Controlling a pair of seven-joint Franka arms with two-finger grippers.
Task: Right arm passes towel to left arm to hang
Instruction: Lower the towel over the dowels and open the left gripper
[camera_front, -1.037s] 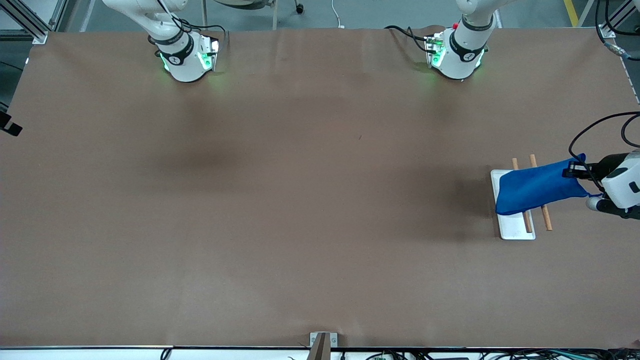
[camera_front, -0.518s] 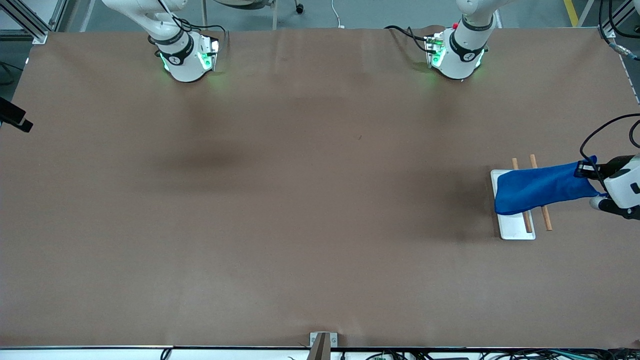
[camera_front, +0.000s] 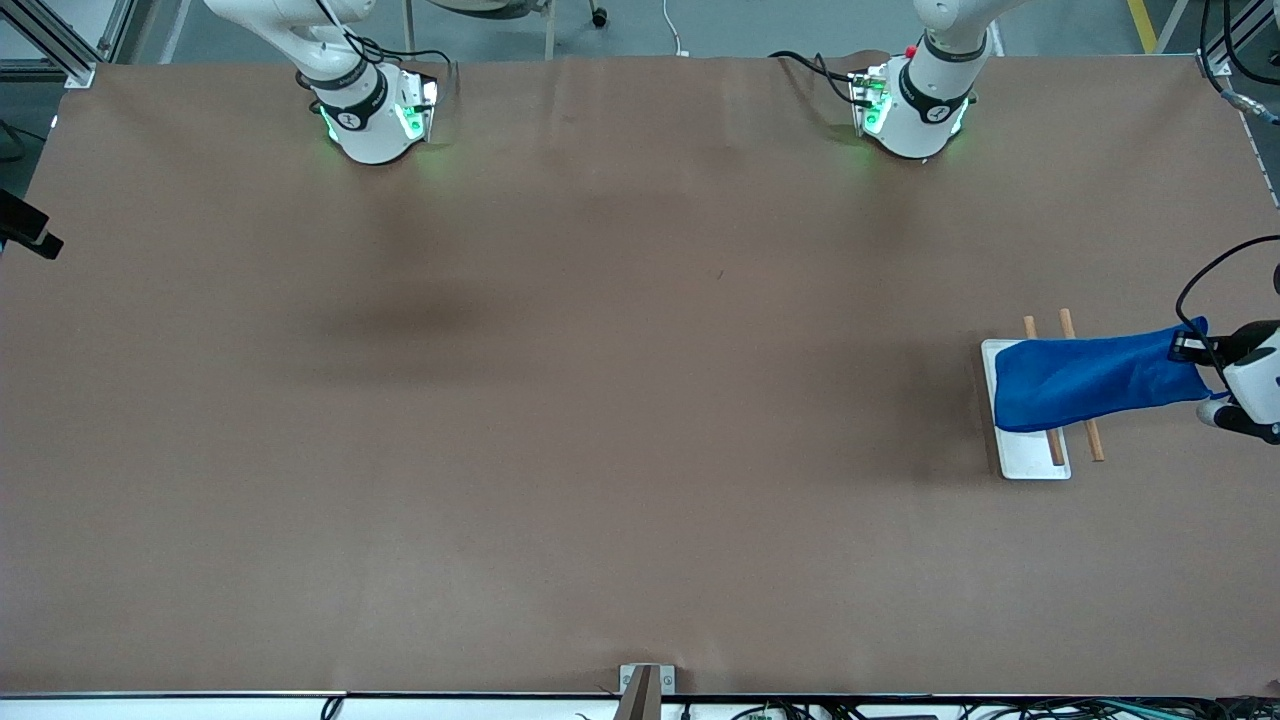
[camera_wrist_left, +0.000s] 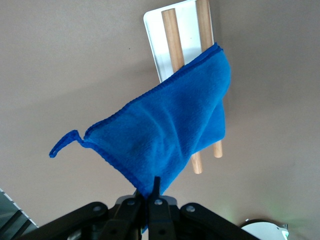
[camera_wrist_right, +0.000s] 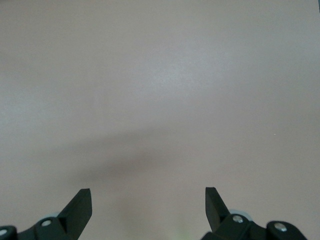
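Your left gripper (camera_wrist_left: 148, 196) pinches one corner of the bright blue microfibre towel (camera_front: 1090, 379), which drapes in soft folds over two wooden rods (camera_front: 1092, 438) above a white rectangular base (camera_front: 1030, 455). Its darker hem and loop tag (camera_wrist_left: 63, 144) show. Your right gripper (camera_wrist_right: 148, 200) waits with fingers spread over bare brown table (camera_wrist_right: 160, 90).

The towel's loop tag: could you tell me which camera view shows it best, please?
The left wrist view: the loop tag sticks out clearly from a corner of the towel, which the left tool pinches. In the front view the towel shows but no tag can be made out. The right wrist view shows neither.
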